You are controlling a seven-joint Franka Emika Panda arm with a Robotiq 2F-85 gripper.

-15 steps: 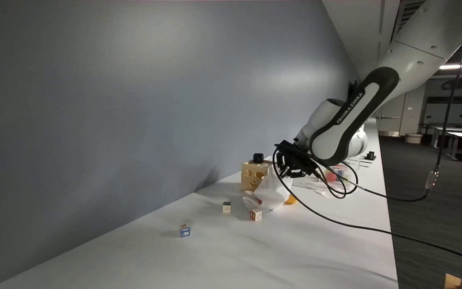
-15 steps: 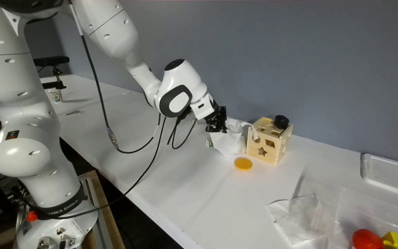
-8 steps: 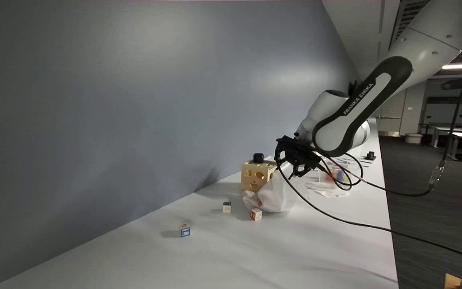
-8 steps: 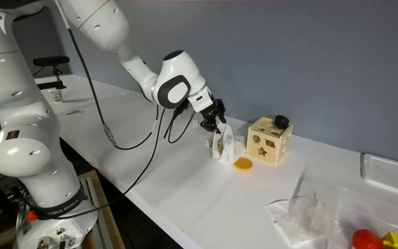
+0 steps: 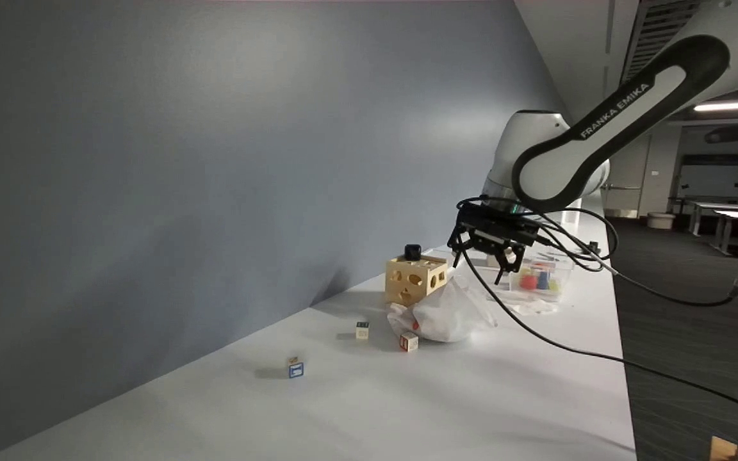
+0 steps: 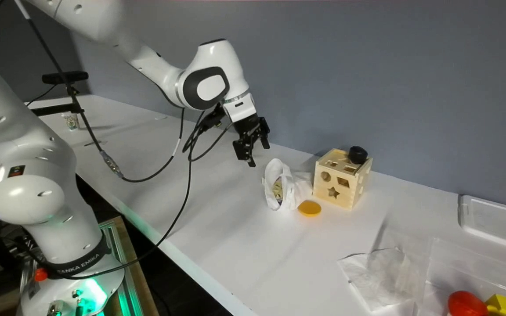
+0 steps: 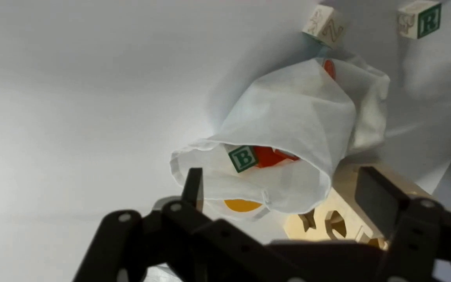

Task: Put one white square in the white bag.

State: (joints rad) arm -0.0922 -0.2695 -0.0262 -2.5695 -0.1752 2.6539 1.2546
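In an exterior view, a bag (image 6: 291, 188) is lying left of a box (image 6: 344, 193), a disc (image 6: 309, 208) resting between them at the front, a cylinder (image 6: 357, 154) sitting on the box. A block (image 7: 243, 158) is lying inside the bag.

There are three lettered blocks (image 5: 409, 342) outside one white bag (image 7: 288, 113), at least one block (image 7: 243, 158) inside, one wooden box (image 6: 334, 181), one orange disc (image 6: 309, 208).

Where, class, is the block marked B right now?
In the wrist view, near the picture's centre, the B block sits inside the mouth of the white bag, just left of a red object.
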